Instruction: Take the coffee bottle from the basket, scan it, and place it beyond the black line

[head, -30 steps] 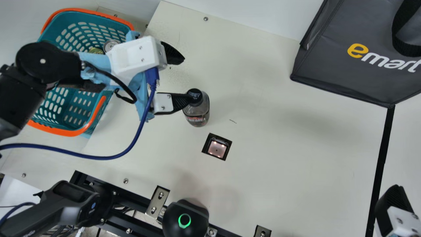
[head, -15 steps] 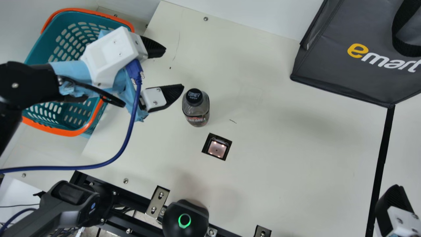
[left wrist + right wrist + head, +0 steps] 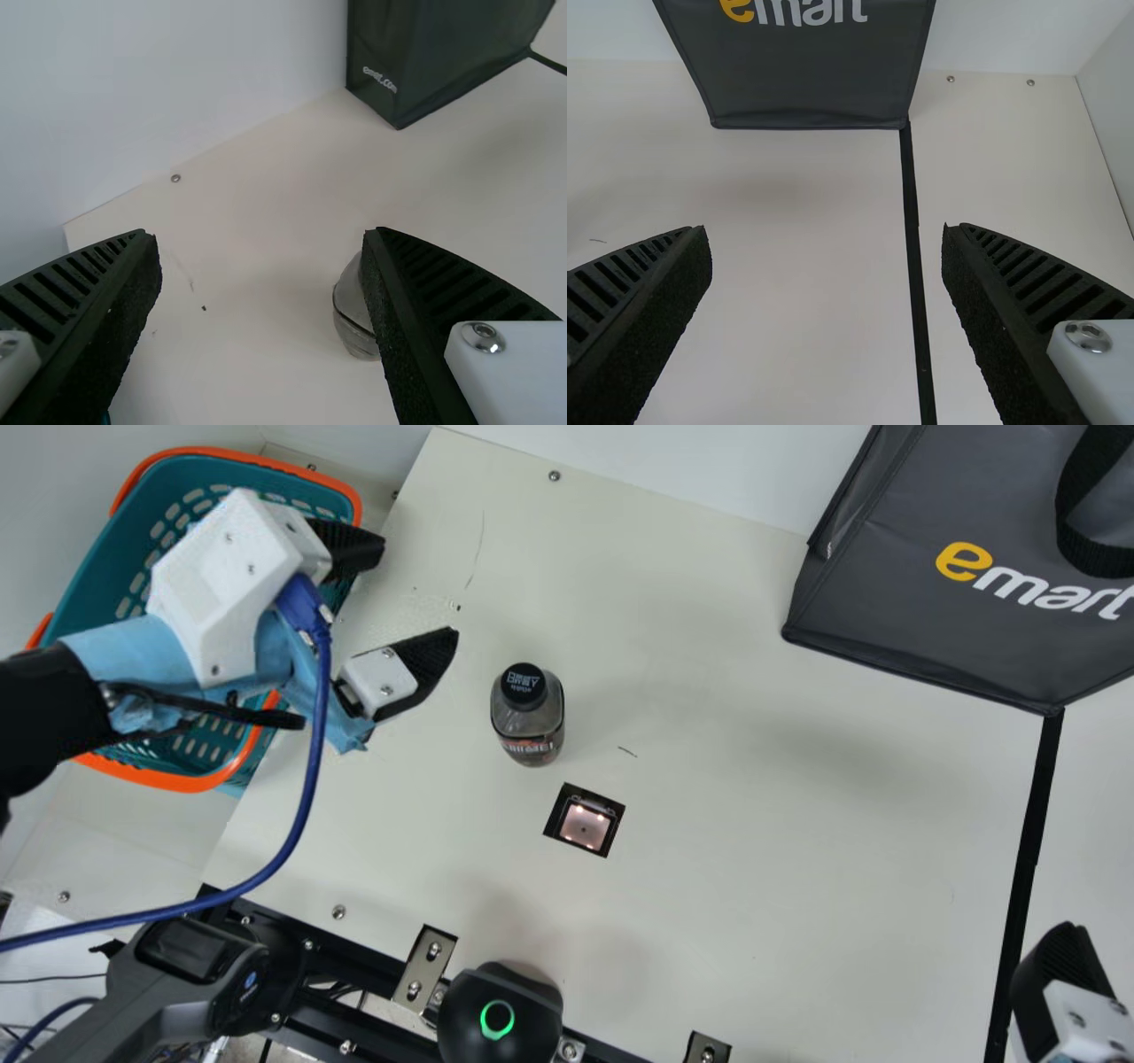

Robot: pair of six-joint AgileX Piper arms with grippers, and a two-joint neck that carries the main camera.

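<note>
Jaws of our left gripper (image 3: 420, 587): spread wide, holding nothing, poised over the side of the basket (image 3: 159, 781) and the edge of the bench (image 3: 797, 797). Jaws of our right gripper (image 3: 1067, 996): wide apart, holding nothing, beside the black line (image 3: 1032, 841); in the right wrist view, that line passes between them.

Bottle (image 3: 529, 731), one, dark cap: upright on the bench, out of the basket, apart from our left jaws, near the scanner (image 3: 585, 825). It is on the basket's side of the line, well apart from it. We see it partly hidden behind one left jaw in the left wrist view.

Scanner, square, set in the bench: lit. Basket, teal, orange rim: beside the bench. Bag (image 3: 912, 620), dark grey: one corner at the line's end.
</note>
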